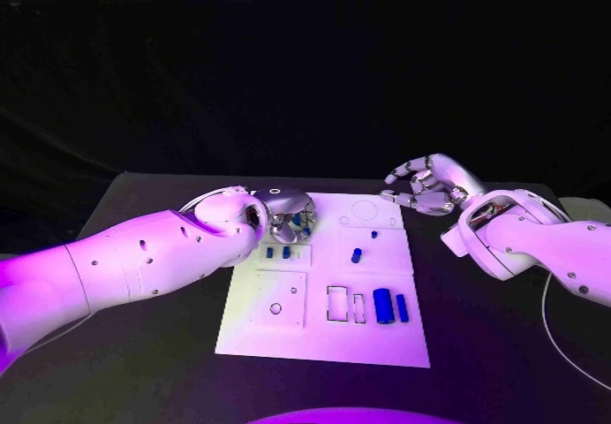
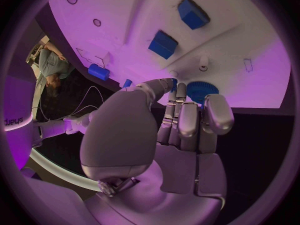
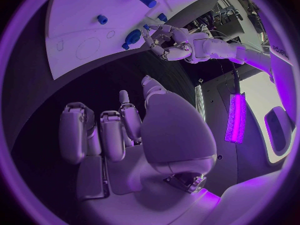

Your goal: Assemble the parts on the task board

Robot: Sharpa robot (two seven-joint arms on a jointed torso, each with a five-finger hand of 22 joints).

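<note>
I see the black table (image 1: 153, 353) carrying the white task board (image 1: 325, 331) at its middle, and I place everything from that board. My left arm (image 1: 115, 265) reaches in over the board's far left corner, where the left hand (image 1: 287, 216) hovers with fingers curled down; in the left wrist view its fingertips (image 2: 181, 92) close around a small blue peg beside a round ribbed blue part (image 2: 203, 91) near the board's edge, though I cannot tell whether they actually grip it. My right hand (image 1: 426, 187) hangs off the board's far right corner, above the table, fingers loosely curled and apart with nothing between them. Near the board's front right, a thick blue cylinder (image 1: 382, 306) lies with its long axis running front to back, a thinner blue pin (image 1: 401, 307) parallel just beside it. At the board's centre a small blue peg (image 1: 358, 255) stands upright.
</note>
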